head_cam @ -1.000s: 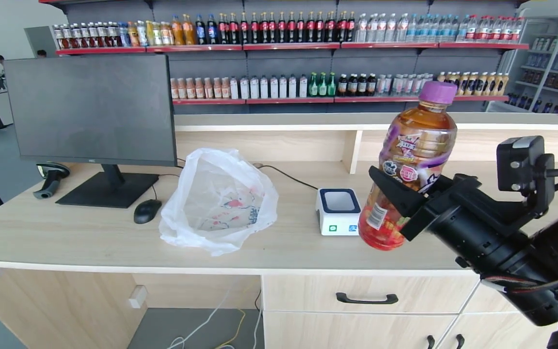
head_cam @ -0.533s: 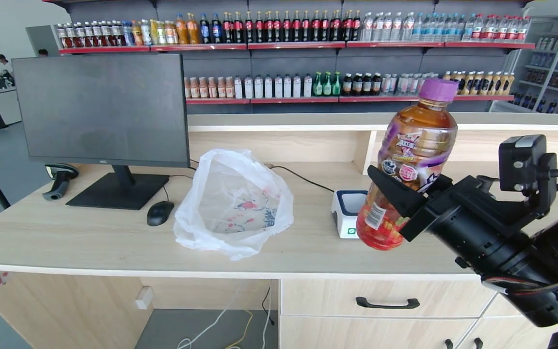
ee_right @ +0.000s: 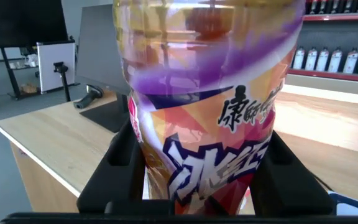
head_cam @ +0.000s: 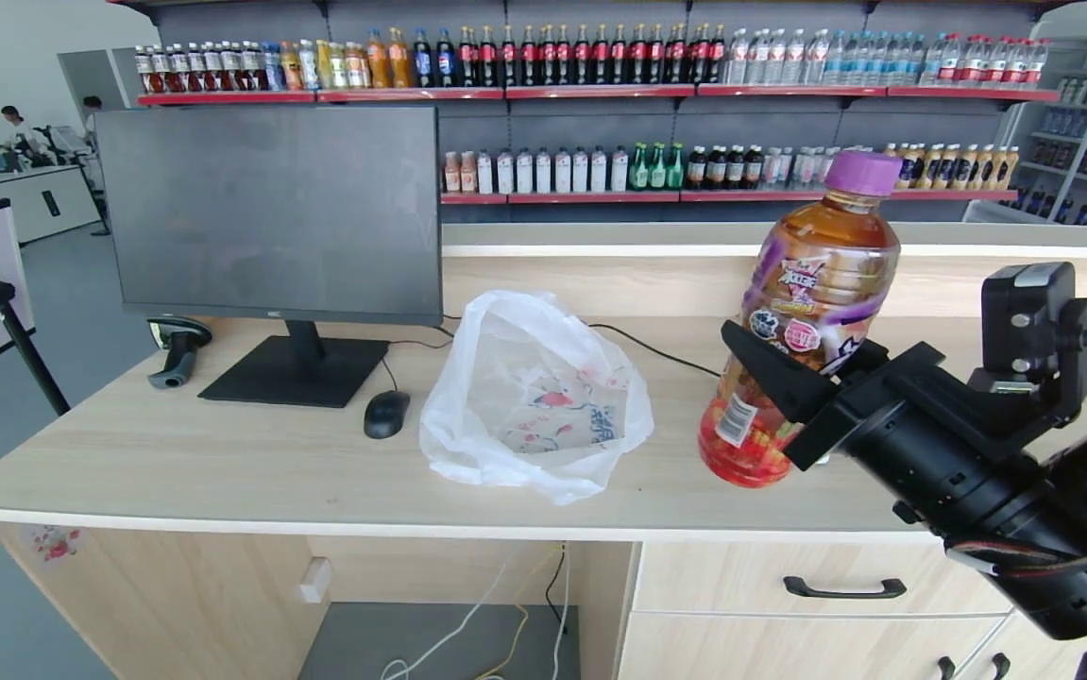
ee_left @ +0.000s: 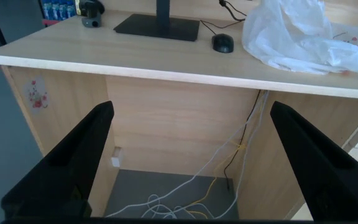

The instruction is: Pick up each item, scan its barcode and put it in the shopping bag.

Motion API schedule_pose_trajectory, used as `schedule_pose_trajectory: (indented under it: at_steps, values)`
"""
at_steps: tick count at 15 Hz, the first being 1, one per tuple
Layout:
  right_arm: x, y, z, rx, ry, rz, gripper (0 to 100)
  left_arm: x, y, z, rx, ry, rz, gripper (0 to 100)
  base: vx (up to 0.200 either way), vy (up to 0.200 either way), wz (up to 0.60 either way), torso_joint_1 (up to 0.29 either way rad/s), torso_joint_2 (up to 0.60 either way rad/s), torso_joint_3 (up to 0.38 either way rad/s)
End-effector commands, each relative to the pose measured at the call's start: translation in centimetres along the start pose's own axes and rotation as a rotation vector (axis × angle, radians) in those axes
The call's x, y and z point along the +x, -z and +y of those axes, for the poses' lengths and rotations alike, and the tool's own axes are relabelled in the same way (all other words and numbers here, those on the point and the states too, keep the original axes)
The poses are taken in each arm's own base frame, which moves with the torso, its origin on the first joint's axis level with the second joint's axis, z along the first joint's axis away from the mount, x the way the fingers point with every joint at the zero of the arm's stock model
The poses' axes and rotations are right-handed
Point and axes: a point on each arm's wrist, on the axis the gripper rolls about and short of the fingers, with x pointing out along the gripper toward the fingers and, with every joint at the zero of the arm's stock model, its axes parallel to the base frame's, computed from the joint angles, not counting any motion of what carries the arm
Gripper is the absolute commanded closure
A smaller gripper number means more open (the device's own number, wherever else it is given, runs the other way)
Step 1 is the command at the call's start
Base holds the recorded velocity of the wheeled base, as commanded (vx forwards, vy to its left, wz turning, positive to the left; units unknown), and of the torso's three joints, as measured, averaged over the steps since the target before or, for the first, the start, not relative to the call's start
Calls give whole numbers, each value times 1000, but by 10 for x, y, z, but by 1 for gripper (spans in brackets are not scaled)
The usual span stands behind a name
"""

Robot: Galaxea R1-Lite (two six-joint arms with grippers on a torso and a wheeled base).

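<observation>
Right gripper (head_cam: 774, 378) is clamped on the lower half of the drink bottle (head_cam: 812, 312), one black finger across the label on the side facing the camera. The bottle has a purple cap and amber liquid, with red contents at the base. It is held roughly upright, leaning slightly to the robot's right, above the right part of the wooden counter (head_cam: 222, 453) near the front edge. A white barcode patch shows low on the bottle's left side. In the right wrist view the bottle (ee_right: 204, 93) sits between both fingers of the right gripper (ee_right: 204, 177). The shopping bag (head_cam: 538, 397), white translucent plastic, lies slumped and open on the counter to the bottle's left, near but apart. Computer mouse (head_cam: 386, 414) is just left of the bag; monitor (head_cam: 269, 212) stands behind it; handheld scanner (head_cam: 177, 349) stands at the far left. Left gripper (ee_left: 191, 168) is below counter height, facing the recess under the counter, fingers spread wide, nothing between them.
</observation>
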Motion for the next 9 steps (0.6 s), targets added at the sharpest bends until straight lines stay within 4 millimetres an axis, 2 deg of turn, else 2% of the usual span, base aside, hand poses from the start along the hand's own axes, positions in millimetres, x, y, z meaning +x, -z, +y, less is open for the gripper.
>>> schedule_pose_trajectory:
  at_steps: [1,6,9]
  values:
    - [0,0,0,-1,1,-3,100,0,0,0,2,0,-1,0,200,0,0,2,12,7]
    - [2,1,0,-1,1,-1,100,0,0,0,-2,0,1,0,200,0,0,-1,-1,3]
    - [9,5,-2,-4,10,3,100,0,0,0,-3,-2,1,0,0,0,0,0,0,0]
